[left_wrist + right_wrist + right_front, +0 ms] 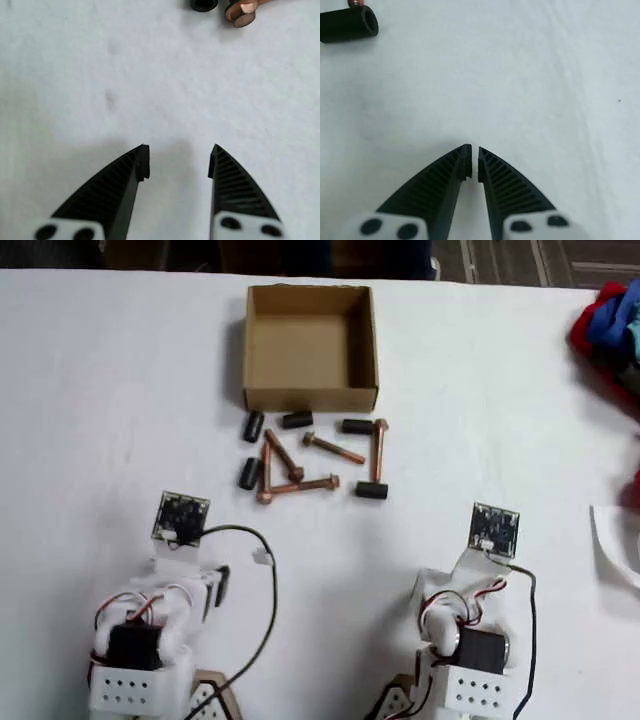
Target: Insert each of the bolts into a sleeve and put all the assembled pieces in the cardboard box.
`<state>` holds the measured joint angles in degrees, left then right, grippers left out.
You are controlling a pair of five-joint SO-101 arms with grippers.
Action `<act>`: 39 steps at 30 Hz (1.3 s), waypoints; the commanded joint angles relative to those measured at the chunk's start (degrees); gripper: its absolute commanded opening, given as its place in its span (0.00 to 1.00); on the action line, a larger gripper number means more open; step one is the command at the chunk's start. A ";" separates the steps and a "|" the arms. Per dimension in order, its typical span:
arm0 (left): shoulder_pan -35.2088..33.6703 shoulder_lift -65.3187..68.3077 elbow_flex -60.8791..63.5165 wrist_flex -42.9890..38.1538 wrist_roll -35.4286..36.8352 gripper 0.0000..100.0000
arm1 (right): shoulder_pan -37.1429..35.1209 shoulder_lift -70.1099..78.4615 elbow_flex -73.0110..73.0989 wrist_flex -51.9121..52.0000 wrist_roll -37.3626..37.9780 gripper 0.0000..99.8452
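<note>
Near cardboard box (310,398): five bolts (335,448), five sleeves (250,473).

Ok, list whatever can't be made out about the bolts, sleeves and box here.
- High view: the cardboard box floor just behind its front wall is hidden.
- High view: whether the right-hand bolt is seated in the lower-right sleeve is too small to tell.
- Left wrist view: another sleeve and a bolt head are cut off by the edge.

My left pincer (178,161) and right pincer (474,162) have ribbed black fingers (115,192) on white mounts (65,230) with round holes; black cables (272,600) loop off my white arms (150,645).
</note>
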<state>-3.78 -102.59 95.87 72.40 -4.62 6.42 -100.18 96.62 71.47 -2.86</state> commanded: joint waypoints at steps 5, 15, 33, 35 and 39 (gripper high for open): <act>0.53 0.00 1.27 0.35 -0.44 0.21 | -17.71 -0.84 0.53 -6.20 0.26 0.02; 0.79 0.00 1.27 0.35 -0.26 0.21 | -17.98 -0.92 0.35 -16.66 16.44 0.02; 0.79 -0.09 1.27 0.35 -0.26 0.21 | -9.10 13.67 -30.86 -12.44 24.97 0.04; 0.79 -0.09 1.27 0.35 -0.26 0.21 | -9.10 23.34 -37.71 -12.09 24.79 0.10; 0.79 -0.09 1.27 0.35 -0.26 0.21 | -9.10 47.52 -54.33 -6.11 23.91 0.18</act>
<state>-3.34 -102.59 95.87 72.40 -4.62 -3.43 -70.73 55.56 61.89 21.85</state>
